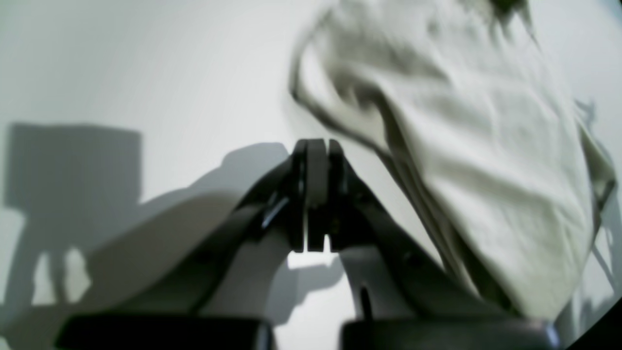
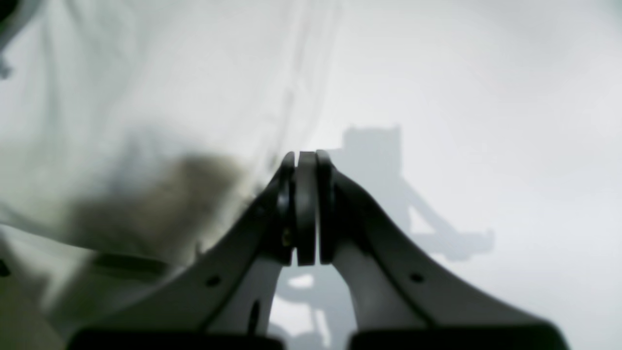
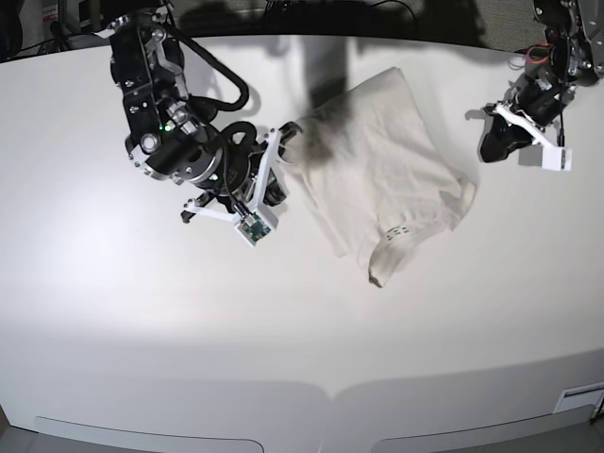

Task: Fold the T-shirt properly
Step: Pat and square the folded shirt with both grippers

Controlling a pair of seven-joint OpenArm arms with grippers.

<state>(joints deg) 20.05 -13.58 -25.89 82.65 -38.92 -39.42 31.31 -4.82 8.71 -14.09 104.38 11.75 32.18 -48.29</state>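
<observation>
T-shirt (image 3: pixel 377 156) lies skewed and rumpled on the white tabletop (image 3: pixel 189 330), between the two grippers: just beside the right one, apart from the left. Not a neat fold as it lies; probably needs spreading or straightening first.

Cloth looks thin, light and limp – likely to drape and bunch rather than hold a crease, nothing fragile about it. Layers may slide over each other, or only the top one may come up in a pinch. Best holds, I judge: the long side edge (image 3: pixel 326 222) nearest the right gripper, and the opposite corner (image 3: pixel 462 193) facing the left gripper. Narrow flap (image 3: pixel 379 271) points away from both; would want smoothing out. Printed label (image 3: pixel 400 230) sits between the grippers' sides, good for finding the neck.

Right gripper (image 2: pixel 307 158): tips together, nothing seen between them, reaching by the cloth's edge; contact can't be told. Left gripper (image 1: pixel 316 146): fingers together too, bare, angled down over tabletop with the cloth off to one side. Both would need to part before any pinch.
</observation>
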